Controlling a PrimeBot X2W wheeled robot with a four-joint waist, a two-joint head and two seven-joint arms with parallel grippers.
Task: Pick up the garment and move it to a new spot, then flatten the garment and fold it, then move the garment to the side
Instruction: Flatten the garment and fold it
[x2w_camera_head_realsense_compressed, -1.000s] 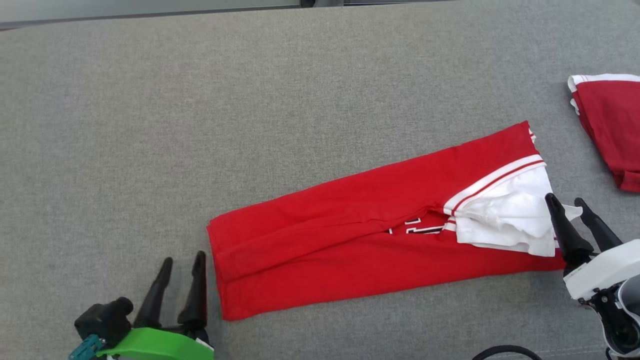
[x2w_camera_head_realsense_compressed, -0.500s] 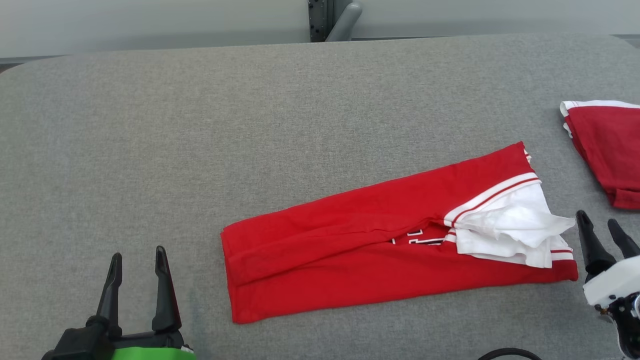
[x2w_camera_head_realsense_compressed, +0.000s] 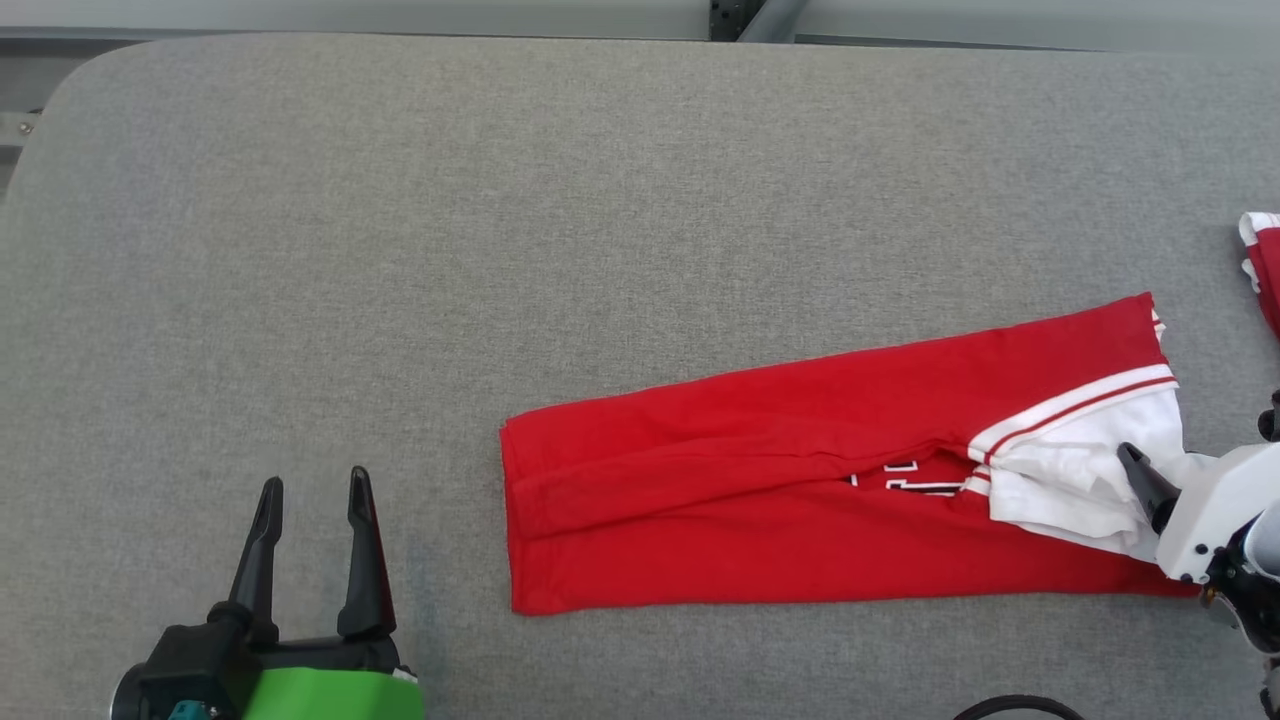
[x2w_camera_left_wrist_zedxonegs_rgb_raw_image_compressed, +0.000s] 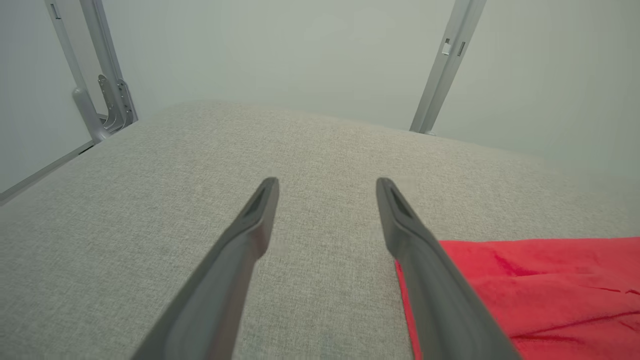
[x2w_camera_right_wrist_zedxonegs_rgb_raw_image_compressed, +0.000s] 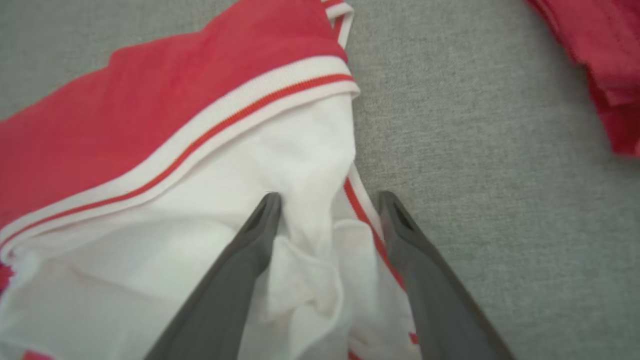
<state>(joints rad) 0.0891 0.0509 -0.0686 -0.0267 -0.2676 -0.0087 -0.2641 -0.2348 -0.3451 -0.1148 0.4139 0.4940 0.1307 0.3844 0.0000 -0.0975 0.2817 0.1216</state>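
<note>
Two red garments: the long folded garment (x2w_camera_head_realsense_compressed: 760, 500) and a second garment (x2w_camera_head_realsense_compressed: 1266, 272). One grey worktop (x2w_camera_head_realsense_compressed: 500, 250). Two end effectors, the left end effector (x2w_camera_head_realsense_compressed: 314, 480) and the right end effector (x2w_camera_right_wrist_zedxonegs_rgb_raw_image_compressed: 328, 196), each with two dark fingers (x2w_camera_left_wrist_zedxonegs_rgb_raw_image_compressed: 250, 240), four altogether.

Grey table (x2w_camera_head_realsense_compressed: 400, 250), second red garment (x2w_camera_head_realsense_compressed: 1264, 270), metal posts (x2w_camera_left_wrist_zedxonegs_rgb_raw_image_compressed: 446, 70)
</note>
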